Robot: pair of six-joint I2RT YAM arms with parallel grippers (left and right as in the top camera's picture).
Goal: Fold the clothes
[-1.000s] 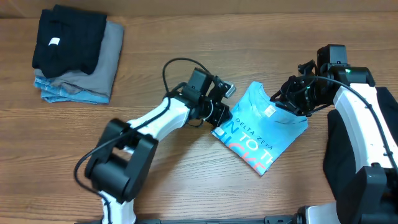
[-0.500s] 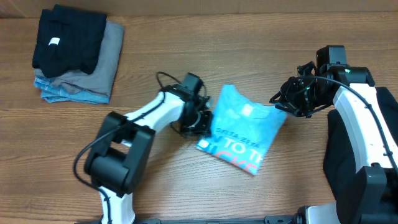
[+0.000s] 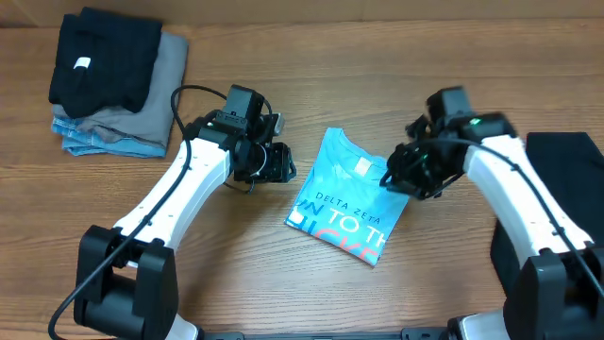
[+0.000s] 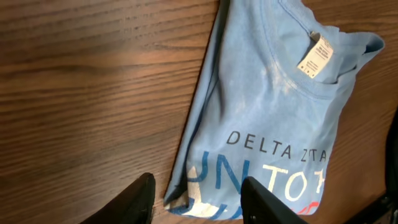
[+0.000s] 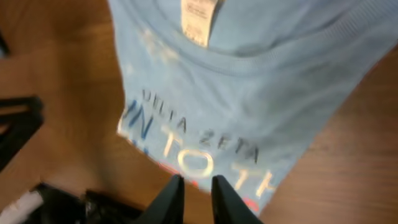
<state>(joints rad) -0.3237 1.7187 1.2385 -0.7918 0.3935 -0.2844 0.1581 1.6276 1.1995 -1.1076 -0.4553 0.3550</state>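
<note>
Overhead first: the sky-blue T-shirt is lying folded into a smallish rectangle in the middle of the wooden table, sitting at a slant with the collar end up and the printed end toward the bottom. You can read "DELTA ZETA" and some big white letters on it. The left gripper is just off the shirt's upper-left side, not touching it. The right gripper is right at the shirt's right edge, over the fabric. Way off in the top-left corner there's a stack of folded clothes, black on top, grey under that, blue at the bottom. A black garment is bunched up at the far right edge, behind the right arm.

Left wrist cam: the fingers are clearly spread apart with nothing held between them. The shirt's lower-left corner lies on the wood below the gap. The neck tag shows inside the collar at the top right, and the lettering runs across the lower part of the shirt.

Right wrist cam: pretty blurry. The two fingers are close together with only a slim gap, hanging over the printed part of the shirt, where white letters and a bit of orange-red show. The tag sits at the top edge. Honestly can't tell if they're pinching any cloth or just hovering above it.
</note>
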